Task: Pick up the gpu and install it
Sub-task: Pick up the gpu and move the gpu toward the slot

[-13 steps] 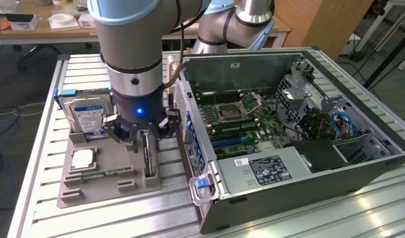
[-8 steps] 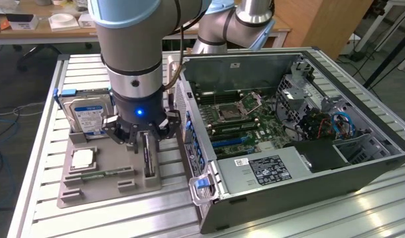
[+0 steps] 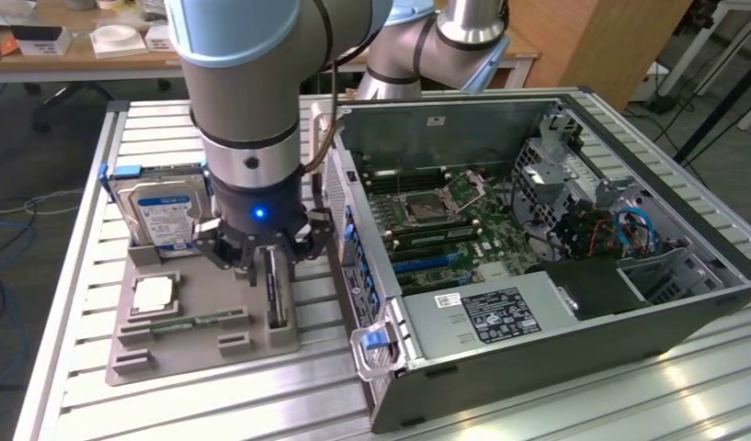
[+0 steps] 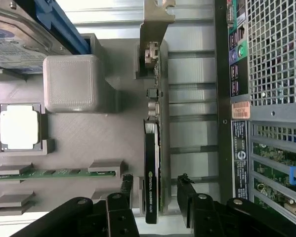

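1. Your gripper [image 4: 155, 191] is open. One finger [image 4: 125, 195] sits on each side of the graphics card [image 4: 152, 148], with a visible gap on both sides, so it has hold of nothing.
2. The card stands on its long edge in a slot of the grey holder tray [image 3: 191, 354]. It is a thin dark board with its silvery bracket [image 4: 155, 19] at one end.
3. The fingers straddle the card near the end away from the bracket. The rest of the card runs out from between them.
4. In the exterior view the arm comes straight down over the tray, with the gripper low over the card's upper edge.
5. The card's slot runs along the tray edge nearest the open computer case [image 3: 535, 303], which stands just beside the tray on the exterior view's right.
6. Other parts share the tray. A hard drive [image 3: 166, 216] stands upright at its far end, a square processor chip [image 3: 154, 294] lies flat in a pocket, and a green memory stick [image 3: 185, 323] lies beside that.
7. Tray and case both rest on a slatted metal table [image 3: 142, 129].
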`<state>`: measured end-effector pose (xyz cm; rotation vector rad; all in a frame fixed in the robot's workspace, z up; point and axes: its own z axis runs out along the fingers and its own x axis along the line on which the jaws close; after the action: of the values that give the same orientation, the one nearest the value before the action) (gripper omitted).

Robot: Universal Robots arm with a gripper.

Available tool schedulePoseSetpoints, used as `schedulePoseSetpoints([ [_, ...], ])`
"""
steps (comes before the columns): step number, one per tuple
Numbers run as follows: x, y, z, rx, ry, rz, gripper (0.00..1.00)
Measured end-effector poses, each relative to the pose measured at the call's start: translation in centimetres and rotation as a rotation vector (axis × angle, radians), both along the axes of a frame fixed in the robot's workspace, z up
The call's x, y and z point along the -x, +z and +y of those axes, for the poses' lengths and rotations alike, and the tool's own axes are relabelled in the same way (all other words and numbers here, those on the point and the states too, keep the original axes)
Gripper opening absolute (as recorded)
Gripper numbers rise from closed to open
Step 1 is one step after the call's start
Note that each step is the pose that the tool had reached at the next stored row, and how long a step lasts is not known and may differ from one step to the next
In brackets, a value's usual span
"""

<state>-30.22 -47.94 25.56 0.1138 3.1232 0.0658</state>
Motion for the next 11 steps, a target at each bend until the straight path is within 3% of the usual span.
schedulePoseSetpoints([
  [7,0.0,-1.11,1.48,-0.0035,0.0,0.0,0.49],
  [11,0.0,-1.82,1.66,-0.0075,0.0,0.0001,0.49],
])
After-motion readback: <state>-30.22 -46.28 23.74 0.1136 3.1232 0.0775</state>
